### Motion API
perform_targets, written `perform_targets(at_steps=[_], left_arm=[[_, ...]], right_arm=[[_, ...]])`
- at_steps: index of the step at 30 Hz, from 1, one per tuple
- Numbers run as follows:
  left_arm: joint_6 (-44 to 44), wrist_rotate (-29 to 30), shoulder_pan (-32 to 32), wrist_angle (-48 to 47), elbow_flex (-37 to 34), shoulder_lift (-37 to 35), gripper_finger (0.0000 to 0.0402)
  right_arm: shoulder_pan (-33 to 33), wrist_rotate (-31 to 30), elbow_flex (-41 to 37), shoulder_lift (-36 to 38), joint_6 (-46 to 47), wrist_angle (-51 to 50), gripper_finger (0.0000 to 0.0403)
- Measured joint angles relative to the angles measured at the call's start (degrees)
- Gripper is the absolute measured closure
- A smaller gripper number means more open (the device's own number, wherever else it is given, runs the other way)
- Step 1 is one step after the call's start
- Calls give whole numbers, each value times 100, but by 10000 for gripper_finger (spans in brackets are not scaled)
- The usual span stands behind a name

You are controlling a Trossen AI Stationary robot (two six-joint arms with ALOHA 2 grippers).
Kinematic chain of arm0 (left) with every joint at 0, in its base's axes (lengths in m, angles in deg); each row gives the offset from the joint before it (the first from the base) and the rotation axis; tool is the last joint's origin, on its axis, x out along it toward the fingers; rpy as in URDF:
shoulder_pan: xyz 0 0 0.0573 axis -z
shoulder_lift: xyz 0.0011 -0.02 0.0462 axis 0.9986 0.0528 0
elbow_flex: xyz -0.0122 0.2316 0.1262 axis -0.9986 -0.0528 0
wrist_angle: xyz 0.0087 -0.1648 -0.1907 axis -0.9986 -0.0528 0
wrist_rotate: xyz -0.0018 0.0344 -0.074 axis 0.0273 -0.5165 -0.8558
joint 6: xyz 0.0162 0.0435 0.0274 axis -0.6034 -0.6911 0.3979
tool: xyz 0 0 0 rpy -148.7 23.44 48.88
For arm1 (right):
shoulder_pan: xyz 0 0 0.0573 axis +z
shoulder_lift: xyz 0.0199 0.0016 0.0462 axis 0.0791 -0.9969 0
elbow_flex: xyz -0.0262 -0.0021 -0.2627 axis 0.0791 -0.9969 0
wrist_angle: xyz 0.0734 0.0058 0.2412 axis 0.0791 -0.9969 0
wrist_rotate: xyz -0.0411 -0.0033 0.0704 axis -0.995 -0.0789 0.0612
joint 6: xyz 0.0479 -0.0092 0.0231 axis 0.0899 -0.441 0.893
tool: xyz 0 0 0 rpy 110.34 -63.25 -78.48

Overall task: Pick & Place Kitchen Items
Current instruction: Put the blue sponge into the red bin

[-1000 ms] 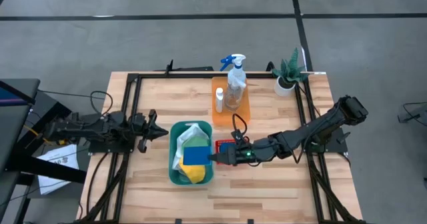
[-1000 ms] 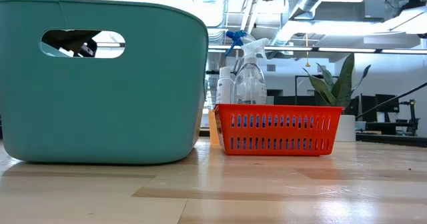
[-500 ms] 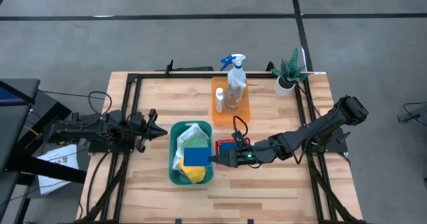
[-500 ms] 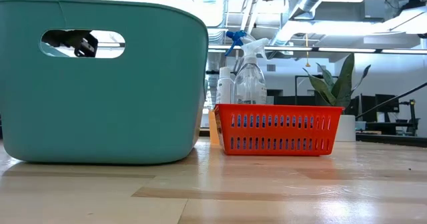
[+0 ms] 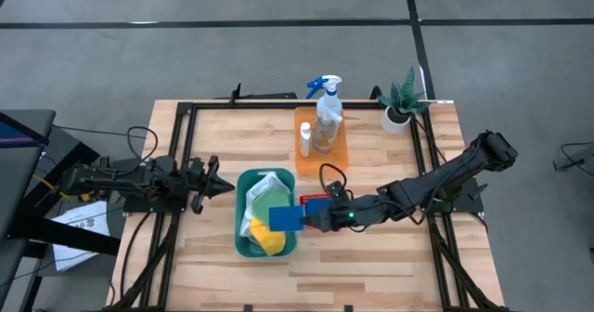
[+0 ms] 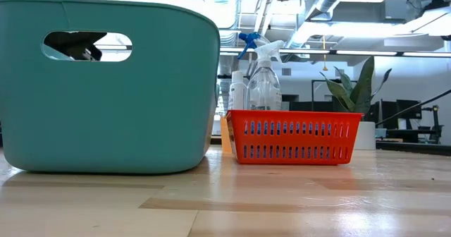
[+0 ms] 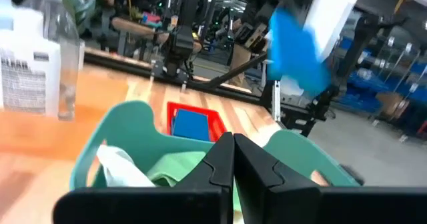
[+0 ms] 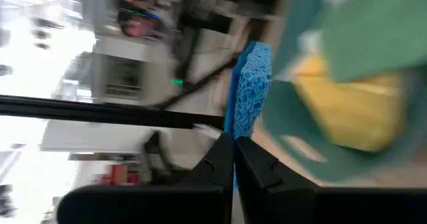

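Note:
A teal bin [image 5: 243, 242] at the table's middle holds white, green and yellow cloths [image 5: 264, 201]. Over its right rim hangs a blue sponge [image 5: 286, 219], with my right gripper [image 5: 309, 221] shut on it. Beside the bin stands a red basket [image 5: 316, 201]; in the left wrist view another blue sponge [image 7: 190, 124] lies in it. A clear spray bottle [image 5: 327, 117] and a small white bottle [image 5: 304, 137] stand on an orange tray [image 5: 340, 149] at the far middle. My left gripper [image 5: 225, 186] waits shut, left of the bin. My right gripper pinches the blue sponge between its two fingers by the edge that faces the table's right [image 8: 235, 121]. The fingers come nearly level from the table's right. The sponge is lifted clear and sticks out past the fingertips over the bin's right rim, tilted.
A green plant in a white pot [image 5: 399, 103] stands at the far right corner. Black frame rails [image 5: 186, 163] run along the table's left, far and right sides. Bare wood lies along the near edge.
My right gripper has drawn back a little toward the table's right and tipped its fingers downward. The blue sponge has gone with it, from over the bin's middle to over the right rim, and now sits tilted.

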Motion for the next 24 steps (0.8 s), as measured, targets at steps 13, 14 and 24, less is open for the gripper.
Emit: perform_targets(at_steps=[13, 14, 24], left_arm=[[245, 2, -2, -31, 0, 112, 396], [245, 2, -2, -31, 0, 112, 396], [245, -2, -2, 18, 0, 112, 392]], right_arm=[[-5, -79, -621, 1087, -27, -1424, 403], [18, -112, -817, 1251, -29, -1333, 403], [-282, -226, -2130, 2003, -533, 752, 403]])
